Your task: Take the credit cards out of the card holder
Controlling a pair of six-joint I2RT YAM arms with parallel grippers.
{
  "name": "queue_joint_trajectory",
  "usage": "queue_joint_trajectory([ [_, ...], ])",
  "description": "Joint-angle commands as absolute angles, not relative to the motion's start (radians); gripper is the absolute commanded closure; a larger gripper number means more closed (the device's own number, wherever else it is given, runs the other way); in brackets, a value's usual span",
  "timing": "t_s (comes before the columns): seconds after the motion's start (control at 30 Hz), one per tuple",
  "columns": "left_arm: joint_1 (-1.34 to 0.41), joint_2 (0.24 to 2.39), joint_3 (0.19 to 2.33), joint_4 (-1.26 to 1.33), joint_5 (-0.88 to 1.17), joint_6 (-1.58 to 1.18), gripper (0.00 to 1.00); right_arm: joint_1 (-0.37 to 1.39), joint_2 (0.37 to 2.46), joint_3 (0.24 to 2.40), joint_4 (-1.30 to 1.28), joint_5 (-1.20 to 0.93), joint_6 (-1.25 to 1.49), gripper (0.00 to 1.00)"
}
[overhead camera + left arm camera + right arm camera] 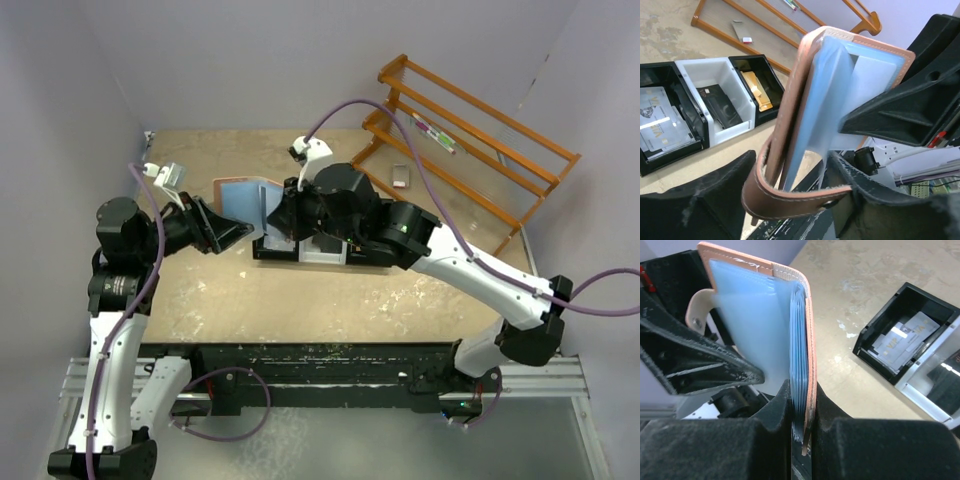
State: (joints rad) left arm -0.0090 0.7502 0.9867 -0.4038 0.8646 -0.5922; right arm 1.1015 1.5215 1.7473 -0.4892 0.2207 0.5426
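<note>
Step in hand: spreading the holder so its sleeves can be emptied.

The right end effector (800, 432) is clamped on one leaf of the flat reddish-brown leather bifold card holder with light blue lining (807, 340), held upright above the surface (865, 270). The left end effector (792, 165) stands with jaws apart around the holder's lower edge and strap.

Several thin pale grey credit cards (902, 340) lie in a black plastic tray (875, 325), below the right end effector.

Whether any sleeve is loaded cannot be told from these views.

Next move, in my judgement: the left end effector must close on the holder itself, so that the right one can let go.
</note>
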Motion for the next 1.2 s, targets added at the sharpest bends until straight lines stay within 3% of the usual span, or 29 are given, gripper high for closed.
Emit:
queue_joint_trajectory([
  [0.0, -0.011, 0.743, 1.019, -0.361, 0.892, -0.625, 0.45, 1.076, 1.425, 1.688, -0.308, 0.09, 0.554, 1.0],
  [0.17, -0.011, 0.741, 1.038, -0.357, 0.908, -0.649, 0.66, 1.047, 1.361, 1.603, -0.24, 0.005, 0.549, 1.0],
  [0.3, -0.011, 0.758, 1.075, -0.357, 0.953, -0.653, 0.77, 1.017, 1.308, 1.536, -0.2, -0.068, 0.547, 1.0],
  [0.57, -0.01, 0.768, 1.066, -0.253, 1.089, -0.77, 0.98, 0.943, 1.255, 1.457, -0.122, -0.271, 0.552, 0.8],
  [0.9, -0.011, 0.776, 1.064, -0.166, 1.157, -0.882, 1.0, 0.836, 1.191, 1.353, -0.001, -0.464, 0.617, 0.55],
  [1.17, -0.011, 0.778, 1.062, -0.13, 1.18, -0.914, 1.0, 0.808, 1.162, 1.313, 0.062, -0.547, 0.641, 0.6],
])
